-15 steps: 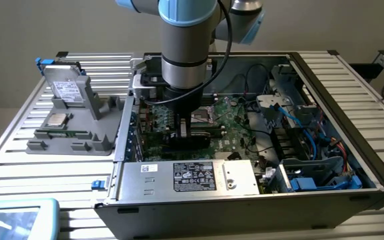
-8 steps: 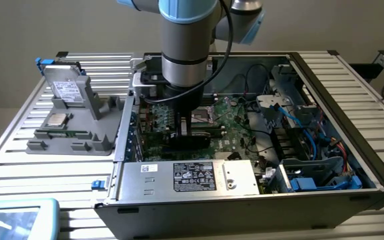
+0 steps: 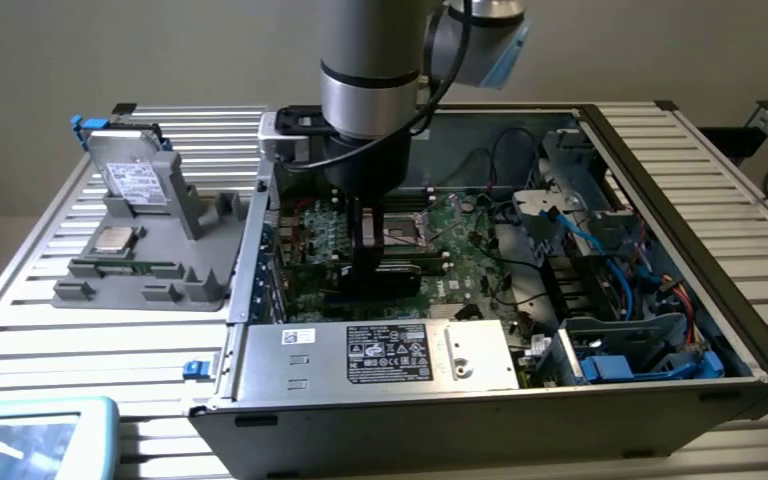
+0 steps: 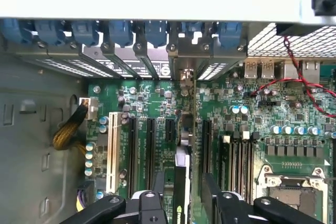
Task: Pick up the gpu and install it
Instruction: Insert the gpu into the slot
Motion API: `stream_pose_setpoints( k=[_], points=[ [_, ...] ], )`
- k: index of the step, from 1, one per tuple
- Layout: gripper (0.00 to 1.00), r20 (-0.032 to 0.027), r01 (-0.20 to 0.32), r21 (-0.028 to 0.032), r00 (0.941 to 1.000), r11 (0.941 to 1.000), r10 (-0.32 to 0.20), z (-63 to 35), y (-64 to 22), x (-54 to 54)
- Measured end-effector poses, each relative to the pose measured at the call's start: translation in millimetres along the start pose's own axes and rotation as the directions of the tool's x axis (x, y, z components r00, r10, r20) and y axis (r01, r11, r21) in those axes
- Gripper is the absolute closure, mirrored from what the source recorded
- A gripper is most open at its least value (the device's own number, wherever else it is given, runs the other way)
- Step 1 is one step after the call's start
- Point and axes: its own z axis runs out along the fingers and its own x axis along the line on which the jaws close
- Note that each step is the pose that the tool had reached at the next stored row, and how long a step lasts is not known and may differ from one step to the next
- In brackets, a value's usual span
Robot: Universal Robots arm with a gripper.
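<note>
The gpu [image 4: 185, 140] stands on edge in a slot of the green motherboard [image 4: 157, 98], its silver end bracket [image 4: 185, 72] against the case's rear wall among the blue slot latches. My gripper [image 4: 184, 199] straddles the card's top edge, one black finger [image 4: 158, 190] on each side with a small gap to the card, so it is open and not gripping. In the exterior view the gripper [image 3: 381, 258] reaches down into the open computer case [image 3: 651, 330] over the gpu [image 3: 384, 278], which looks dark there.
A grey fixture [image 3: 211, 225] on the exterior view's left holds a silvery drive [image 3: 137, 172], a processor chip [image 3: 115, 238] and a memory stick [image 3: 124, 268]. The power supply [image 3: 384, 355] sits at the case's front. Blue cables [image 3: 611, 262] fill its right side.
</note>
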Motion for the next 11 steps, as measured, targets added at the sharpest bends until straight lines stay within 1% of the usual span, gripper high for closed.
stream_pose_setpoints(
  k=[3,11],
  points=[
    [0.59,-0.0001,0.0,-0.0001,1.0,1.0,0.0,-12.2,0.5,0.3],
    [0.59,0.0,0.0,0.0,1.0,1.0,0.0,-15.1,0.6,0.4]
  ],
)
